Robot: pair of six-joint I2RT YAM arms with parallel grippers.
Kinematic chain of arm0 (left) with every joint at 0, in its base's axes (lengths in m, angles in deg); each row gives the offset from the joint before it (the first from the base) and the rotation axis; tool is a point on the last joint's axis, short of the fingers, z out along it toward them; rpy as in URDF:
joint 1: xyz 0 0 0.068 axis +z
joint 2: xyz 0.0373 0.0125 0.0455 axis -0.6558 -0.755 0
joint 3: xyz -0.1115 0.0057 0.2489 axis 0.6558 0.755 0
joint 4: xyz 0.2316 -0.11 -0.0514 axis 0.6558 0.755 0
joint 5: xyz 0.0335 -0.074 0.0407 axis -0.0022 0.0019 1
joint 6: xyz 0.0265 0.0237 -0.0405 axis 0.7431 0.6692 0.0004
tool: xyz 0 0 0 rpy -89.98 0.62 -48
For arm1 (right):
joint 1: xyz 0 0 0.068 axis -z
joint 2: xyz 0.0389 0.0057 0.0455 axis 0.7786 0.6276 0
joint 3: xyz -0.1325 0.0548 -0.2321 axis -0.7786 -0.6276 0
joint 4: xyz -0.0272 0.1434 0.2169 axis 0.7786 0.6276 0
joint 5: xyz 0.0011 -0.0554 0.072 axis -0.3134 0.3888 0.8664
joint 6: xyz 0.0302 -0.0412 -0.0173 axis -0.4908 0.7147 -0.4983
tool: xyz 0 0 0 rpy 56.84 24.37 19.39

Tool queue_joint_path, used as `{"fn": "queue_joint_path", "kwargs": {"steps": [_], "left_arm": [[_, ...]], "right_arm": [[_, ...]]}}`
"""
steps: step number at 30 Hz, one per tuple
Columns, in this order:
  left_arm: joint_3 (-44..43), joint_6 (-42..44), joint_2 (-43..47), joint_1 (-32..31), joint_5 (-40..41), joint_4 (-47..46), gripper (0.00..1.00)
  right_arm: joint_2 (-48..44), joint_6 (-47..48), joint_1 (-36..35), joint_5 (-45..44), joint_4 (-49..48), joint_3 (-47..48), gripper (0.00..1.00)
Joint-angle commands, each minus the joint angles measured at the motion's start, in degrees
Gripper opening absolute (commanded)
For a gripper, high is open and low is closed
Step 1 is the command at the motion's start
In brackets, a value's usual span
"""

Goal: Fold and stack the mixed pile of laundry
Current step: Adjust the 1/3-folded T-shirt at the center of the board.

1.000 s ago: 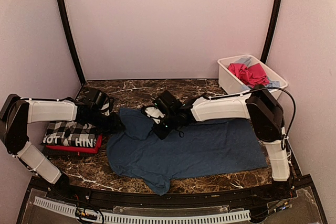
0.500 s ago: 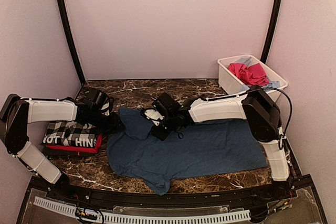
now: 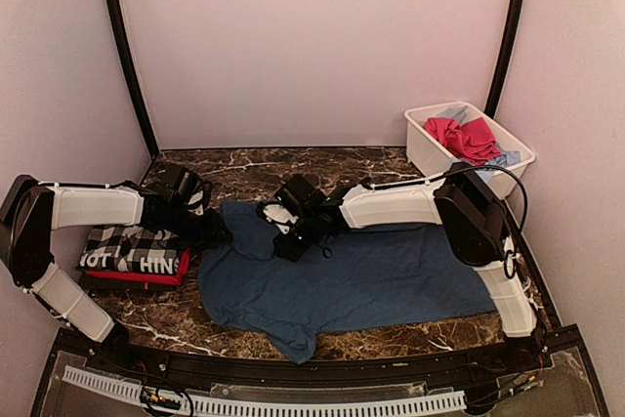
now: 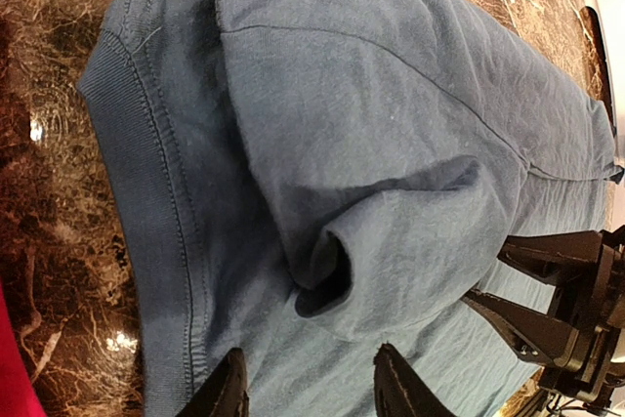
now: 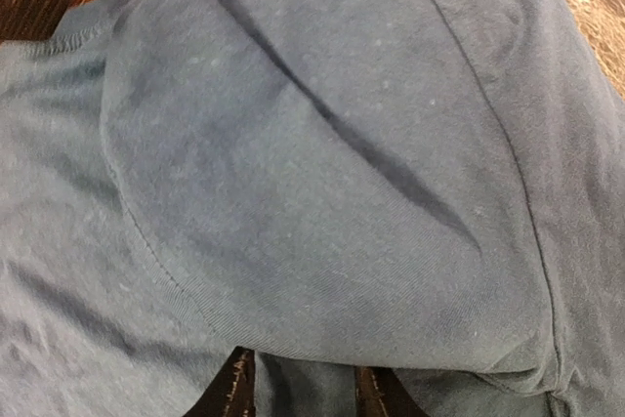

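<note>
A navy blue tee (image 3: 361,275) lies spread over the marble table, its left sleeve folded inward over the body (image 4: 391,144). My left gripper (image 3: 213,231) stands open at the tee's left edge, fingertips (image 4: 229,393) resting apart on flat cloth with nothing pinched. My right gripper (image 3: 283,246) hovers over the folded sleeve with its jaws apart; the sleeve hem (image 5: 293,339) lies loose across its fingertips (image 5: 234,393). A folded checked garment (image 3: 132,249) sits on a folded red tee (image 3: 156,277) at the left. Pink (image 3: 467,137) and light blue pieces fill the tub.
The white plastic tub (image 3: 422,148) stands at the back right corner. Black frame posts (image 3: 125,56) rise at both back sides. My right gripper's black fingers (image 4: 547,324) show at the right edge of the left wrist view, close to my left gripper.
My right gripper has opened, letting go of the sleeve, and its arm has shifted slightly left. The left arm has not moved.
</note>
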Motion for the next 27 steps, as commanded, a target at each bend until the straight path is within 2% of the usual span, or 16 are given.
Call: {"fn": "queue_joint_path", "kwargs": {"steps": [1, 7, 13, 22, 27], "left_arm": [[-0.8, 0.2, 0.7, -0.2, 0.3, 1.4, 0.43], [-0.9, 0.4, 0.5, -0.2, 0.3, 1.6, 0.43], [-0.9, 0.6, 0.4, -0.2, 0.6, 1.9, 0.43], [-0.5, 0.6, 0.3, -0.2, 0.9, 1.6, 0.44], [-0.8, 0.7, 0.2, -0.2, 1.0, 1.8, 0.44]], "right_arm": [[1.8, -0.5, -0.3, 0.0, 0.5, 3.2, 0.34], [4.0, -0.5, -0.2, -1.9, 1.8, 5.7, 0.28], [3.5, 0.0, -0.2, -1.9, 2.9, 5.1, 0.00], [-7.4, 0.3, -0.2, -2.6, 1.4, -2.2, 0.00], [-8.4, 0.6, -0.1, -1.3, 1.7, -3.5, 0.00]]}}
